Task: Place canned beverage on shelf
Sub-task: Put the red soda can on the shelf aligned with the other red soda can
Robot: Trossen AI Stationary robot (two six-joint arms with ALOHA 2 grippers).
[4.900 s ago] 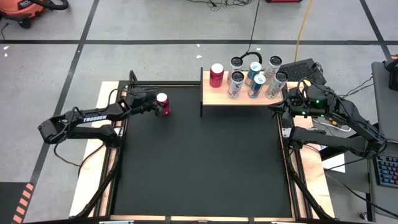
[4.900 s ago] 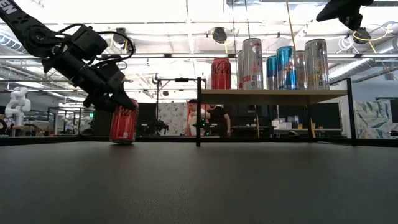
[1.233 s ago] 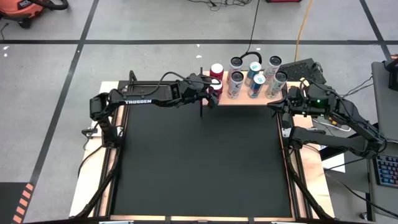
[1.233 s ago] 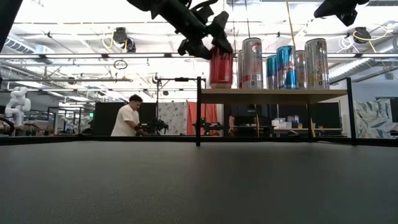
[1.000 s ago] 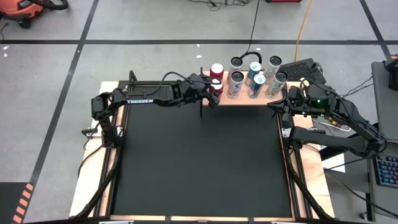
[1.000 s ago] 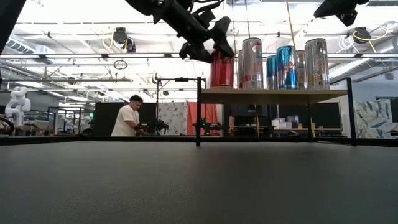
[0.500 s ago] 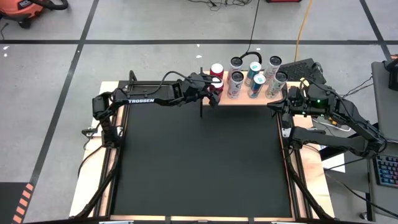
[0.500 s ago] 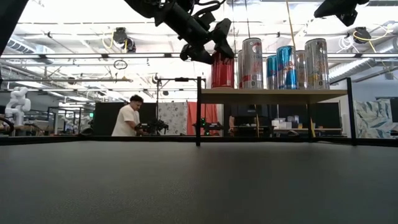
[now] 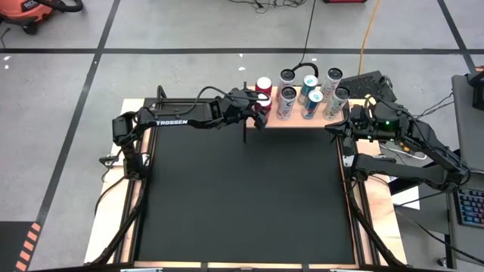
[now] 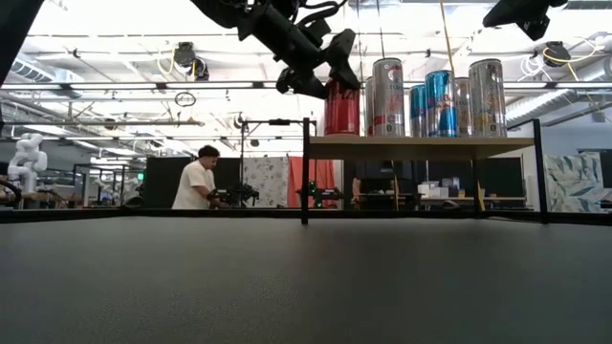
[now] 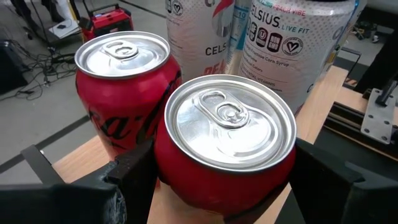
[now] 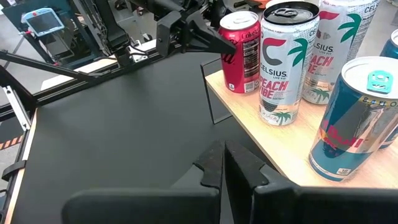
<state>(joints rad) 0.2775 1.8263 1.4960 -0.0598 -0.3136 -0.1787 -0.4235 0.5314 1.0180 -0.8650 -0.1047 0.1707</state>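
Note:
My left gripper (image 9: 261, 104) reaches over the left end of the pale-wood shelf (image 9: 299, 117) and is shut on a red can (image 11: 230, 130), the canned beverage. The can stands upright right in front of a second red can (image 11: 121, 81). In the low view the held can (image 10: 342, 107) has its bottom at the shelf board (image 10: 421, 143); whether it rests there I cannot tell. Several tall cans (image 9: 310, 94) stand further right on the shelf. My right gripper (image 12: 224, 163) waits shut beside the shelf's right end. My left gripper pinches the red can's side wall (image 11: 163, 163) just below the rim, one finger (image 11: 134, 171) on each of two opposite sides. The fingers come from the table's left, slanting a little down. The can stays upright, lid up, over the shelf's left end.
Tall white Celsius cans (image 12: 278, 62) and a blue can (image 12: 351, 118) crowd the shelf close to the held can. A black post (image 10: 305, 172) stands at the shelf's left end. A person (image 10: 196, 182) works in the room beyond the table.
My left gripper has sunk slightly with the red can toward the shelf board, then kept still. The can stays upright in the hold.

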